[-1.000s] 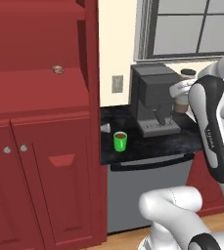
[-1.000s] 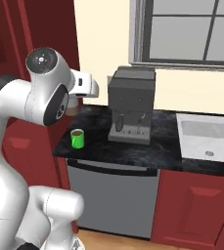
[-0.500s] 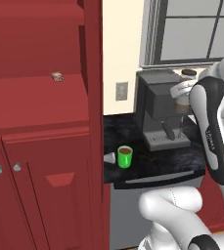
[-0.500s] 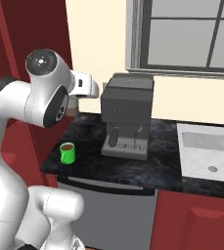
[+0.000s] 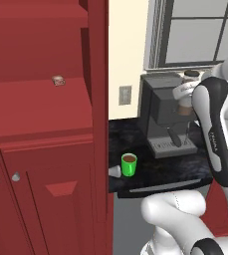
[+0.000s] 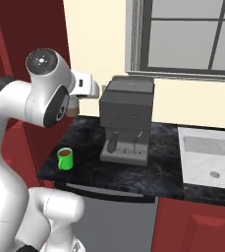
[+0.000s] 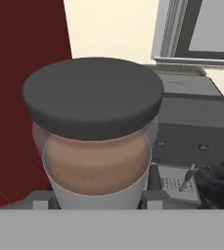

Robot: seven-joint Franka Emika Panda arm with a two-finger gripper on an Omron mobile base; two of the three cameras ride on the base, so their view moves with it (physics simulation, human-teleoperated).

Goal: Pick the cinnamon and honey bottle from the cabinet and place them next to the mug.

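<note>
Hand view: cinnamon (image 7: 95,141), brown jar with dark grey cap, pinched between jaws of gripper (image 7: 98,197), held up beside coffee machine (image 7: 189,128). Left base view: mug (image 5: 129,164) on dark counter (image 5: 155,172), below and apart from jar; cabinet (image 5: 46,124) at left, small lump (image 5: 58,80) on its shelf.

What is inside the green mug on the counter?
The green mug has a dark brown surface at its top, like coffee; its depth is hidden. It stands on the black counter, left of the coffee machine.
</note>
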